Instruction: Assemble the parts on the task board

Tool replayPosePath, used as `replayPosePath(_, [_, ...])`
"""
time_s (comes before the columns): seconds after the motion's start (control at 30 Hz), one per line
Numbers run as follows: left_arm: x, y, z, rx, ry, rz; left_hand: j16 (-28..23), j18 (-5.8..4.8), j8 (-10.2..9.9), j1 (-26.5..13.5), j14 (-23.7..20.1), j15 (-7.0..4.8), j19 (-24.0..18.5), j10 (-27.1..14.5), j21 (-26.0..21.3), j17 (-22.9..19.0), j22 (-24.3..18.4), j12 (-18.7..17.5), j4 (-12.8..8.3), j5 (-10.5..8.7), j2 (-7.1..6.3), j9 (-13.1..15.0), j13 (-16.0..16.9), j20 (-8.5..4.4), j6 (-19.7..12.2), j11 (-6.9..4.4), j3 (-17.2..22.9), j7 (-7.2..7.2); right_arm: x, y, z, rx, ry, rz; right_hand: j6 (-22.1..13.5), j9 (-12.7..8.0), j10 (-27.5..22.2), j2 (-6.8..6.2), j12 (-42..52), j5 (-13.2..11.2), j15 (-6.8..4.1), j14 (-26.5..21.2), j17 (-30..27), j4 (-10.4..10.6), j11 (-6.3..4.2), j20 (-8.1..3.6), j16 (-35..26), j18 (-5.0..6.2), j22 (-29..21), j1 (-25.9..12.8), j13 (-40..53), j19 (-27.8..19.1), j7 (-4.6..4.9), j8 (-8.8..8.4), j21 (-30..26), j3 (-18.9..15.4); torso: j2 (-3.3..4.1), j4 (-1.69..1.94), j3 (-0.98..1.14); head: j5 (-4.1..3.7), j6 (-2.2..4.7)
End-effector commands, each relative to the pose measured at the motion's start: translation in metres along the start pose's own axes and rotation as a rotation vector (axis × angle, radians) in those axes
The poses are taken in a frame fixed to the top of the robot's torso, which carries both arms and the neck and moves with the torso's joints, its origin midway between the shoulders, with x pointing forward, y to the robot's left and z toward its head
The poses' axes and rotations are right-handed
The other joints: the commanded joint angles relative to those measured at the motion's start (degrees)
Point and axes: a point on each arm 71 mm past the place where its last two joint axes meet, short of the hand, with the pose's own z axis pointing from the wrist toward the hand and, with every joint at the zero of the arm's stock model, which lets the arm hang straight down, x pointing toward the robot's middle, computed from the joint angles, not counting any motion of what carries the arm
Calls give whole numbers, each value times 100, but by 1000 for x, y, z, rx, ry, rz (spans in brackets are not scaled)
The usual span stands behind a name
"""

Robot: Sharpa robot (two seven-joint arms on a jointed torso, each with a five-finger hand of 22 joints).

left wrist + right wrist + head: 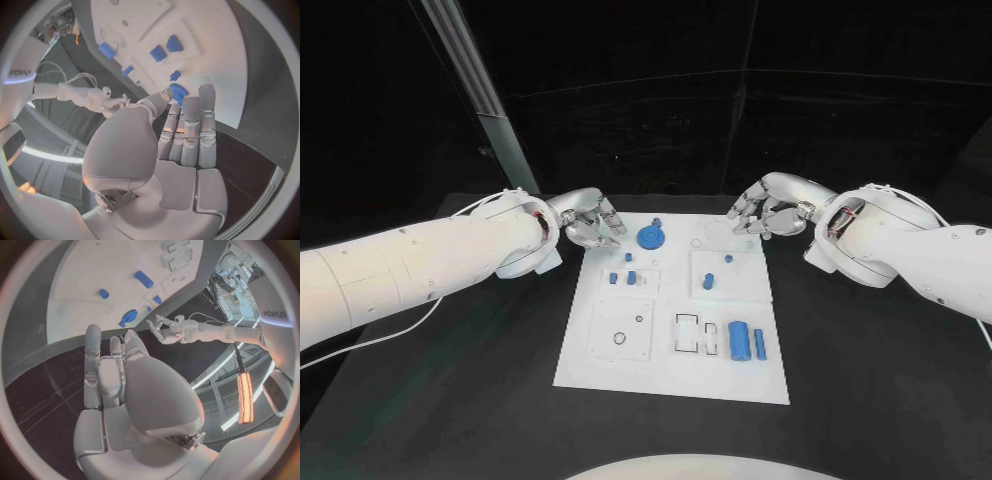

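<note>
Head view framing is being used: the left hand is being held empty, fingers apart, just beside the round blue part at the task board far edge; the right hand, likewise empty, is being kept farther off.

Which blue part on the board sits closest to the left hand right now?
The round blue part at the task board's far edge, just beside the left hand. The other blue parts lie further down the board.
</note>
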Motion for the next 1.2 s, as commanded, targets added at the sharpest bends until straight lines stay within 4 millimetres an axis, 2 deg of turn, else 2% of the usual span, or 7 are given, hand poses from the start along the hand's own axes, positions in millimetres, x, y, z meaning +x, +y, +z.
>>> replayPosePath(0.03, [-14,-7,-4,112,-188,-477,-220,67,-44,9,-185,17,-129,-27,-210,-237,-144,92,6,0,88,4,3,12,5,6,-36,56,4,-2,0,28,63,-222,83,-15,132,-43,-403,-140,21,106,90,2,2,4,54,29,43,84,-286,41,6,-85,66,64,12,-20,3,-85,48])
replayPosePath(0.17, [-15,-10,-10,148,-251,-794,-328,68,-10,-52,-339,-6,-232,245,-405,-344,-271,369,80,2,180,20,51,20,98,-39,-101,6,11,-2,0,37,95,-340,30,-27,110,-143,-788,-293,72,120,93,59,71,15,42,27,66,17,-555,12,19,-241,93,71,8,-11,-9,-183,62])
replayPosePath(0.2, [-14,-10,-11,151,-261,-827,-325,71,-1,-53,-338,-13,-227,309,-418,-352,-282,418,87,2,200,23,61,12,116,-54,-102,0,13,-1,0,37,99,-355,14,-26,67,-165,-856,-315,89,120,89,64,92,21,37,25,67,6,-607,4,30,-277,94,69,6,-10,-15,-221,67])
replayPosePath(0.33, [-13,-13,-16,162,-282,-922,-316,73,39,-48,-326,-42,-199,448,-448,-375,-311,532,89,7,233,36,79,-13,191,-95,-107,-23,17,-1,1,37,109,-400,9,-20,-2,-211,-1002,-345,125,119,82,62,135,45,23,25,72,-22,-740,-18,49,-354,94,75,8,-4,-8,-305,106])
replayPosePath(0.87, [-7,-19,-22,164,-280,-1023,-317,72,43,-22,-328,-54,-183,468,-468,-393,-329,567,67,10,234,34,76,-28,197,-105,-106,-23,45,5,8,-1,179,-419,74,-9,16,-179,-1270,-346,143,186,267,-20,154,63,163,32,122,32,-1123,-6,68,-560,177,262,17,-4,2,-365,86])
replayPosePath(1.03, [-7,-18,-22,150,-278,-1025,-317,72,44,-22,-329,-54,-182,469,-469,-394,-331,569,67,11,236,34,75,-28,198,-104,-106,-21,50,8,10,-12,189,-415,151,-8,112,-89,-1336,-526,140,187,283,-57,157,61,173,33,157,118,-1262,0,72,-621,234,447,14,-2,6,-360,84])
replayPosePath(1.2, [-7,-17,-23,141,-278,-1025,-318,71,45,-20,-330,-54,-182,468,-471,-396,-332,570,66,11,238,35,74,-29,200,-104,-105,-20,53,11,11,-25,200,-413,211,-7,189,-43,-1385,-592,138,199,340,-85,153,56,217,34,187,181,-1355,-6,73,-665,281,623,17,-5,9,-359,80])
